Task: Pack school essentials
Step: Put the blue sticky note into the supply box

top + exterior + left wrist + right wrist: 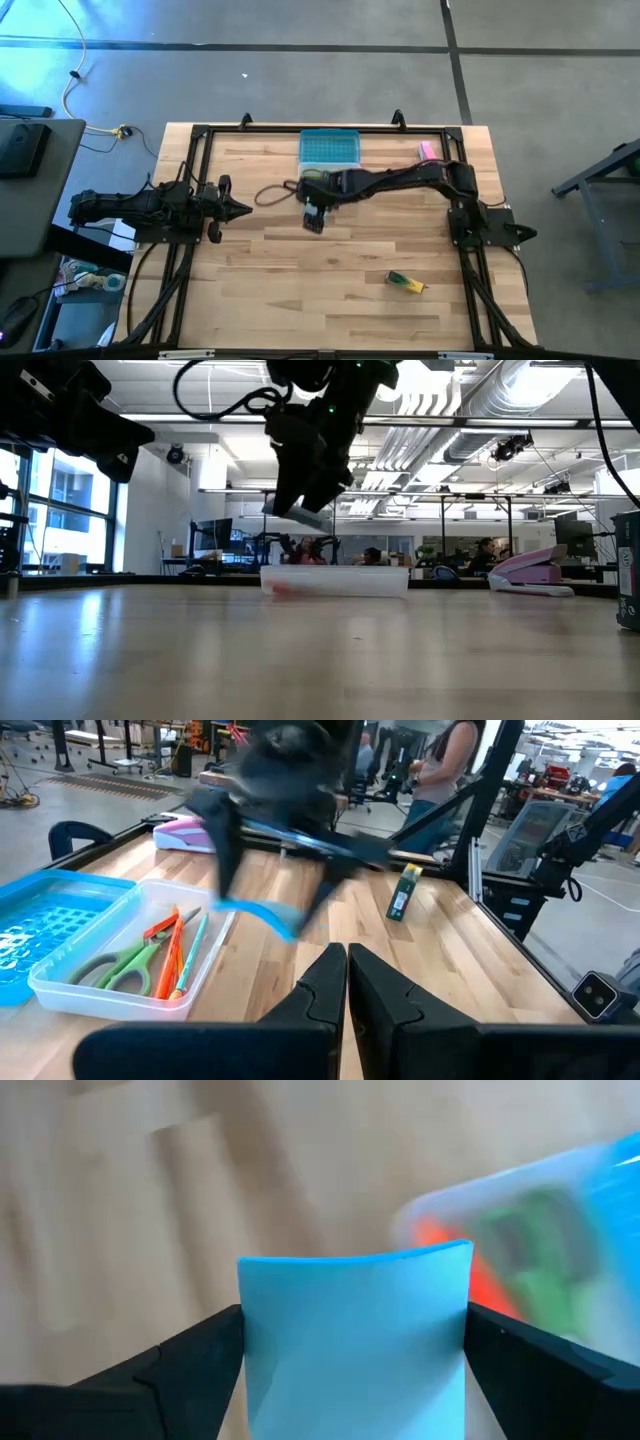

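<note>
Item: light-blue note pad [355,1335]. I hold it pinched across its width between the widely spread fingers of the right gripper [314,215], lifted clear of the table [340,290] so it can pass over the clear box [110,988] wall; box at 12 o'clock from the pad.
Item: scissors [112,965], orange pencil [170,948], already boxed.
Item: crayon pack [405,282], 5 o'clock, unpacked.
Item: left gripper [345,982], pressed together, parked at 9 o'clock.

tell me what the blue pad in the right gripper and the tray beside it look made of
The light-blue note pad, held in the right gripper, looks like thin matte paper or card: its top edge bows between the fingers. The clear plastic box looks like glossy see-through plastic: the scissors show through its wall.
</note>
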Motion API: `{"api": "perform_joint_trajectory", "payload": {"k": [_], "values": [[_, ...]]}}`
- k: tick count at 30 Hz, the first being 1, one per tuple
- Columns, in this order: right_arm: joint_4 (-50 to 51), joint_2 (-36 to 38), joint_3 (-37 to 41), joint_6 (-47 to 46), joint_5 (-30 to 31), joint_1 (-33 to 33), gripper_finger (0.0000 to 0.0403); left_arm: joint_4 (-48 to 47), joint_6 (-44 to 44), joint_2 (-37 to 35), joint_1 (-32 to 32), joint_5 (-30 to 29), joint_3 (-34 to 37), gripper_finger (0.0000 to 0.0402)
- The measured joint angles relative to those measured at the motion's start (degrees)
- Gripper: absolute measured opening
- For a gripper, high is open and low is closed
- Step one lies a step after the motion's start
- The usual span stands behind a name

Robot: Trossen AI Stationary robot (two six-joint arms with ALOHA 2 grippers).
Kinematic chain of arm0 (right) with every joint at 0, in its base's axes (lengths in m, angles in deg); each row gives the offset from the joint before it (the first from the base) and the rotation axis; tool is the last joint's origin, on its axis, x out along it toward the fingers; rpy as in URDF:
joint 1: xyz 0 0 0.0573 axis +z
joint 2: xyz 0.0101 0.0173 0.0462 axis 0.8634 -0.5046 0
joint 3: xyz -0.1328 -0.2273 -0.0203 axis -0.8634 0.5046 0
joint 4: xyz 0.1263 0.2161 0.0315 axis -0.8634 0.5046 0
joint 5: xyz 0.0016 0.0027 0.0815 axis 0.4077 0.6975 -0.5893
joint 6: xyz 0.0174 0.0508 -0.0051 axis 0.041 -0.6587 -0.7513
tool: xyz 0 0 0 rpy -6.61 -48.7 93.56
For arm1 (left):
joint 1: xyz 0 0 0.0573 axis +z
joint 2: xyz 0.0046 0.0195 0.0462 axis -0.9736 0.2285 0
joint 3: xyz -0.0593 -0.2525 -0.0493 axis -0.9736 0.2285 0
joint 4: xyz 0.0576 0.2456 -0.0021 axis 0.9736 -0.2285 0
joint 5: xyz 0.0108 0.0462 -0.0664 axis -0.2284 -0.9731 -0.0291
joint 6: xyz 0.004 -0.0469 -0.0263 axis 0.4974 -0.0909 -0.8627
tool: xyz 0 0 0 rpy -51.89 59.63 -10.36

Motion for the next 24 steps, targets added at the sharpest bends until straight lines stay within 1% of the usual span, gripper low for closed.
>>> {"api": "perform_joint_trajectory", "payload": {"k": [3,6,8,10,14,17,20,24], "values": [[-1.1,0.6,-0.1,6.5,2.0,-2.9,0.0348,0.0,0.0,0.0,0.0,0.0,0.0,0.0005],[-1.8,0.6,-0.1,13.1,2.3,-6.1,0.0348,0.0,0.0,0.0,0.0,0.0,0.0,0.0005],[-3.9,0.0,-0.1,17.6,1.2,-8.4,0.0348,0.0,0.0,0.0,0.0,0.0,0.0,0.0005],[-4.1,-0.9,-0.1,20.9,-1.4,-10.7,0.0348,0.0,0.0,0.0,0.0,0.0,0.0,0.0005],[-2.6,-2.9,-0.1,24.5,-7.2,-14.2,0.0348,0.0,0.0,0.0,0.0,0.0,0.0,0.0005],[-1.8,-3.7,-0.1,26.1,-9.9,-15.0,0.0353,0.0,0.0,0.0,0.0,0.0,0.0,0.0005],[-1.5,-4.0,-0.1,27.1,-11.3,-15.1,0.0369,0.0,0.0,0.0,0.0,0.0,0.0,0.0005],[-1.5,-4.3,-0.1,27.4,-11.3,-15.0,0.0396,0.0,0.0,0.0,0.0,0.0,0.0,0.0005]]}}
